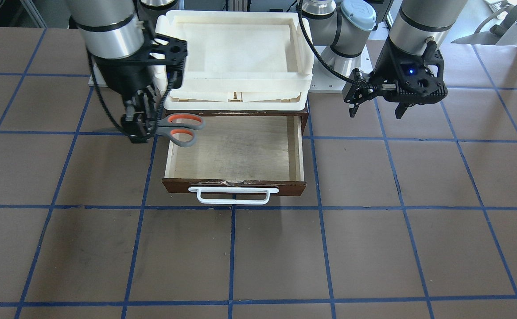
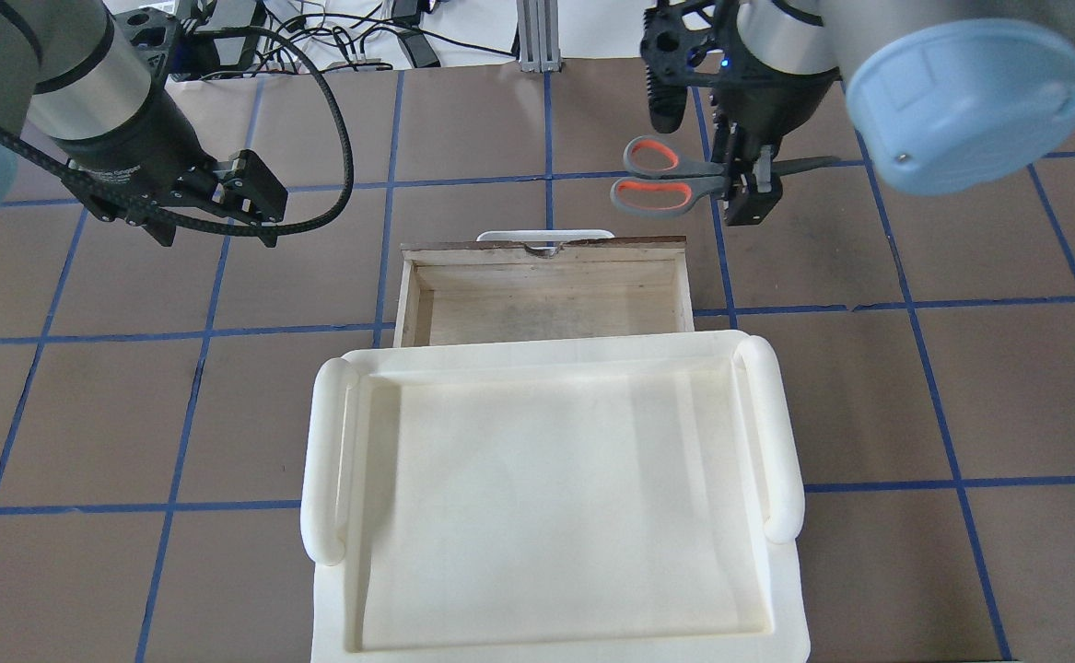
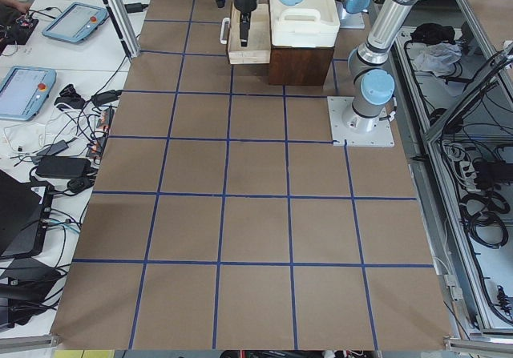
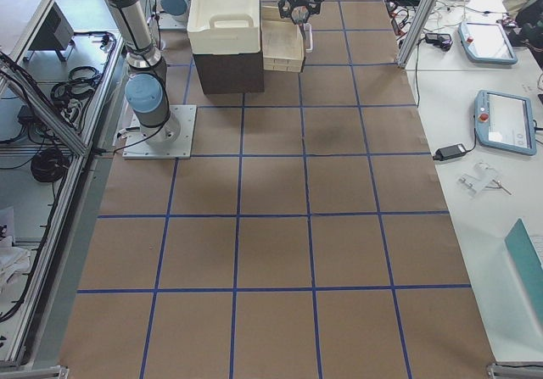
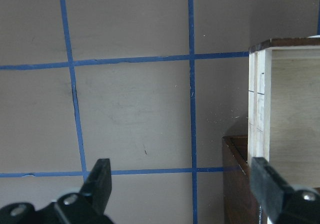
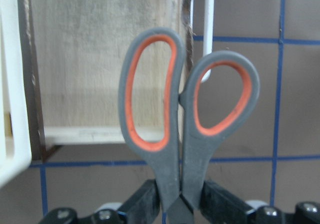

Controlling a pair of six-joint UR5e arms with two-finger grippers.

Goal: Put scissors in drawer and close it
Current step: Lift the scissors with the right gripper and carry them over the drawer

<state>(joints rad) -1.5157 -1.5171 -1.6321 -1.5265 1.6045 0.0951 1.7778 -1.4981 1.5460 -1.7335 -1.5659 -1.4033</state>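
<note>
Scissors [image 1: 183, 128]: off the table, carried aloft in the R gripper [image 1: 141, 128]. They lie flat, w/ grey loops and orange-red liners toward the drawer [image 1: 236, 146] and blades pointing out and away from it. The grip is at the shank, just behind the loops, near the pivot. Wrist cam shows one loop over the pale plywood floor and the other out past the front panel, w/ the white bar handle [image 6: 209, 33] behind it. So they hang approx. above the drawer's front corner on the robot's right. Height above the drawer: can't tell.

Drawer: pulled out from the dark brown cabinet [image 3: 300, 66], nothing in it. White trays [image 2: 781, 433] are stacked on top of the cabinet, and their front edge overhangs the rear of the drawer opening.

Step, by my read: transport/placing, approx. halfway. Scissors are lifted and brought to the drawer but not yet in. Closing is not begun.

Next move calls for: shift inward so the whole pair, blades incl., sits over the floor. Lower below the side wall, keep clear of the tray overhang, then let go. Risk: a blade tip resting on the wall would block closing. After that, push on the front panel or handle.

Fingers:
- R gripper: clamped tight on the scissors' shank, one black pad on each side, no gap visible.
- L gripper [image 5: 182, 189]: fingers [image 5: 100, 184] spread wide w/ nothing between them, only table [image 5: 130, 114] below. It hangs off the drawer's other side, near its wall but apart, touching nothing.
</note>
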